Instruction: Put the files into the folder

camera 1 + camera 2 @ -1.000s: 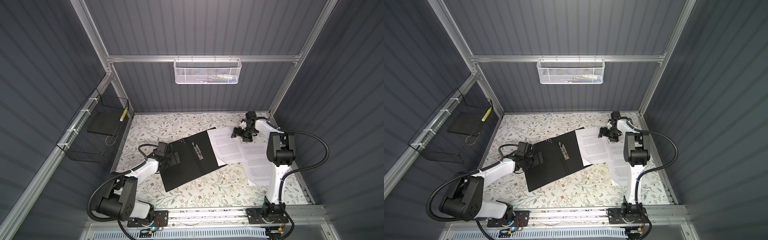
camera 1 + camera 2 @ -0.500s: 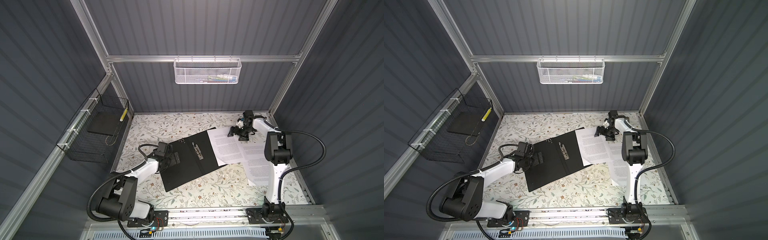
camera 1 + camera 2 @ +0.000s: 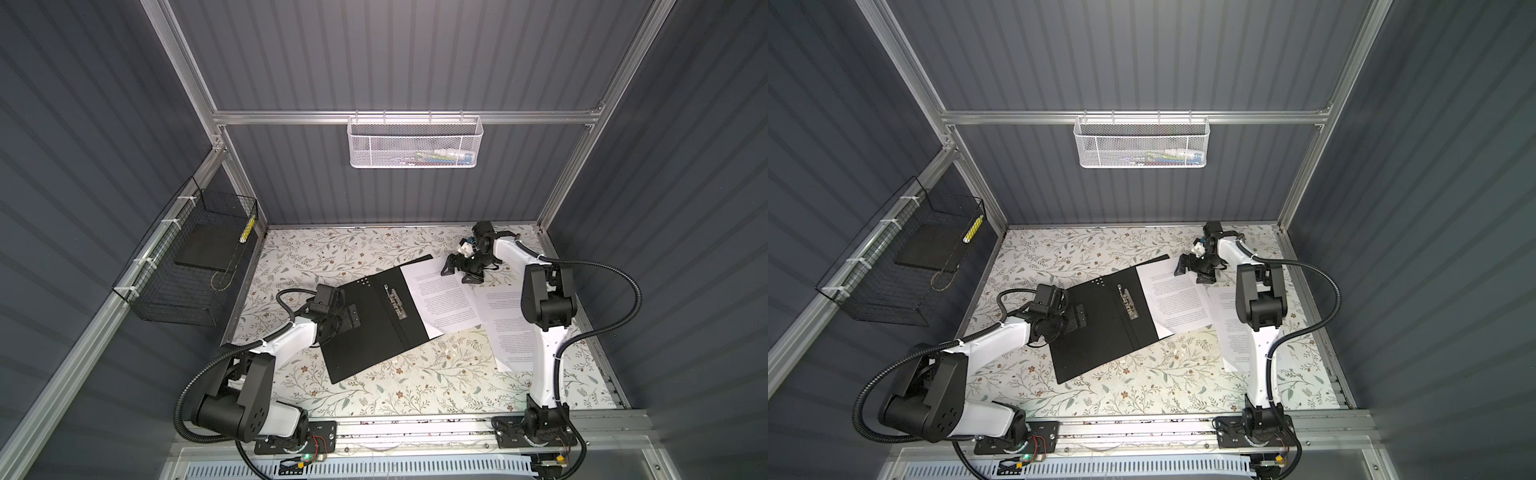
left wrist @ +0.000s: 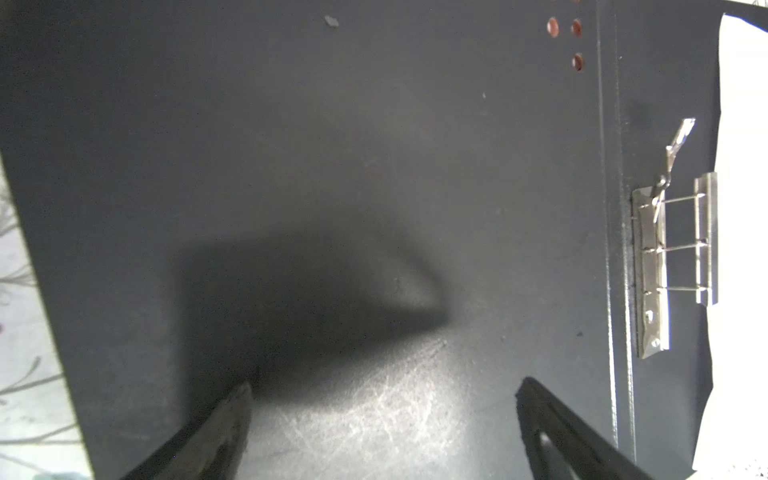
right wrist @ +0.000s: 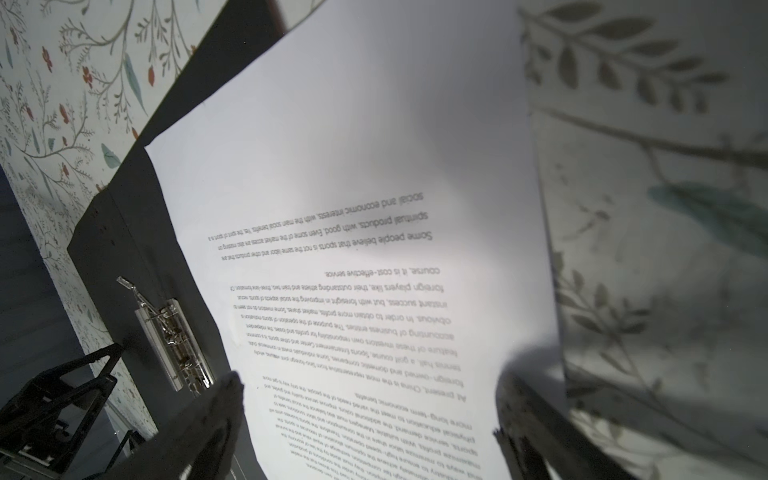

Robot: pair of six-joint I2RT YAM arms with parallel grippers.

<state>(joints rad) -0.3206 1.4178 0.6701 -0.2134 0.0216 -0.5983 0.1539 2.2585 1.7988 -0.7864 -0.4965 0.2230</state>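
In both top views the folder (image 3: 374,332) (image 3: 1100,336) is lying open and flat at the centre of the floral-printed worktop (image 3: 415,386), showing its matte black inside as a slanted rectangle. The files (image 3: 444,303) (image 3: 1177,299), thin white sheets printed with small text, are lying to the right of centre; one is covering the folder's right leaf and another is spreading onto the worktop beside it. The left hand (image 3: 353,318) is sitting over the folder's left leaf with its jaws wide and gripping nothing. The right hand (image 3: 457,272) is poised over the upper corner of the top sheet, also spread wide and holding nothing. In the left wrist view, the folder's smooth, faintly scuffed black board is filling the frame. Two dark, tapered fingers (image 4: 224,424) are standing far apart at the bottom, and a shiny metal clip (image 4: 656,266) is sitting at the right beside a white paper edge. In the right wrist view, the printed sheet is running up the middle, its far end curving slightly. The clip is gleaming at lower left, and the leafy worktop is blurring on the right.
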